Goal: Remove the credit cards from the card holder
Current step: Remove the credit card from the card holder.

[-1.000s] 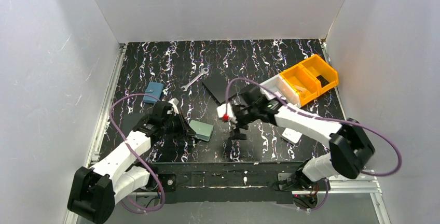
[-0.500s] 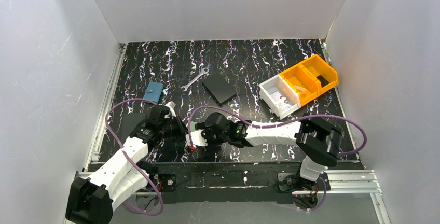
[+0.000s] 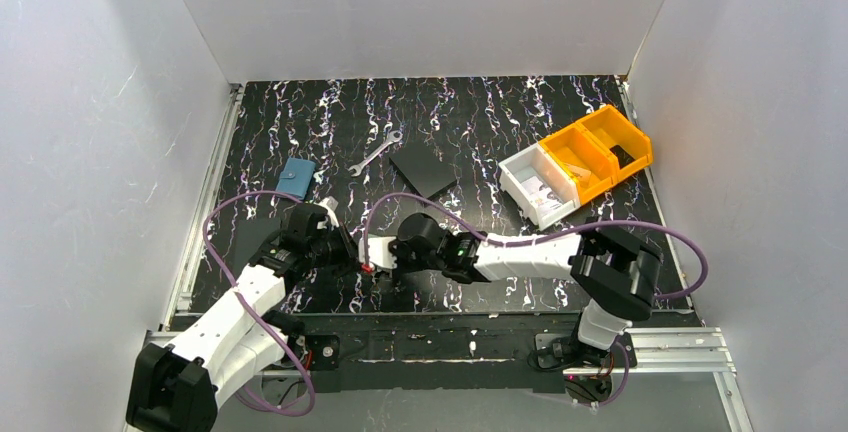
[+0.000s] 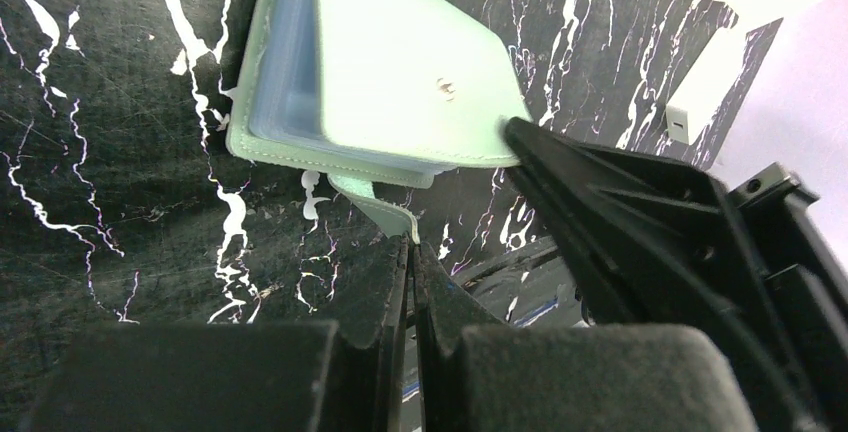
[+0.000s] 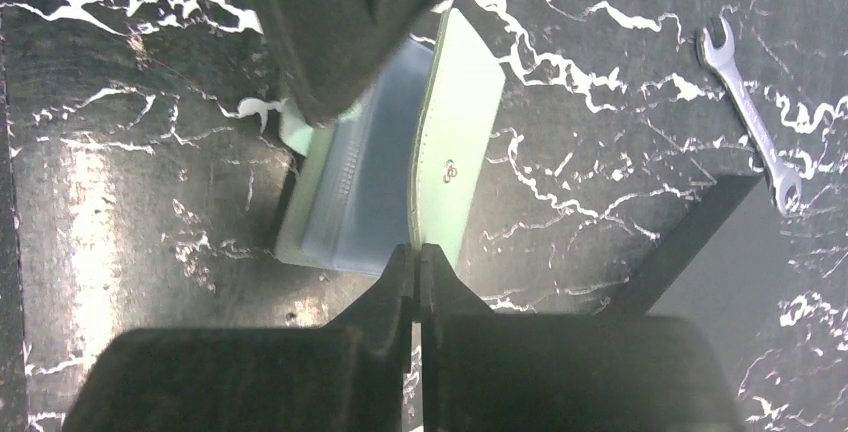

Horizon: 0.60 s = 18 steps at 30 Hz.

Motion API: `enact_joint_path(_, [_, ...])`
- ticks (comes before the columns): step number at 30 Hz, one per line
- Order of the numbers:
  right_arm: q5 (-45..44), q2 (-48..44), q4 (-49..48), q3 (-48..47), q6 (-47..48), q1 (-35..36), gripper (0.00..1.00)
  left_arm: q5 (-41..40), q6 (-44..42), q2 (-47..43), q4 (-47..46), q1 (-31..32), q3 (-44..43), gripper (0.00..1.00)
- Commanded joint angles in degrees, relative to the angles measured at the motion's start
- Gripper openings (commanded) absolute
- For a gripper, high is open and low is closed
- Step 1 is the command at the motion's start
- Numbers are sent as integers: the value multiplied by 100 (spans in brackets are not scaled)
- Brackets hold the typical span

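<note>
The card holder is a mint-green folding wallet lying on the black table, its cover lifted a little off the light-blue inner panels. My left gripper is shut on the holder's small green strap. My right gripper is shut on the near edge of the cover. In the top view both grippers meet at the holder, left gripper on its left, right gripper on its right. The credit cards are hidden inside the holder.
A blue pouch lies at the left. A wrench and a black square plate lie behind the holder. A white bin and orange bins stand at the right.
My right arm swung from mid-table down to the left, onto the holder, and its jaws went from wide open to shut on the cover. The left gripper stayed shut on the strap.
</note>
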<state>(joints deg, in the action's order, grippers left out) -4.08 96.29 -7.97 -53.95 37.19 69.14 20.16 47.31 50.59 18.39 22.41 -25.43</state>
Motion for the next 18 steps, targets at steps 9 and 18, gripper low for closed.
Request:
enact_joint_path(9, [2707,-1678,930,575,-2091,-2279,1,252,-368,523,-82,31,-500,0])
enact_joint_path(18, [1624,-2467,1019,1794,-3384,-3241,1,580,-849,2936,-849,121,-1314,0])
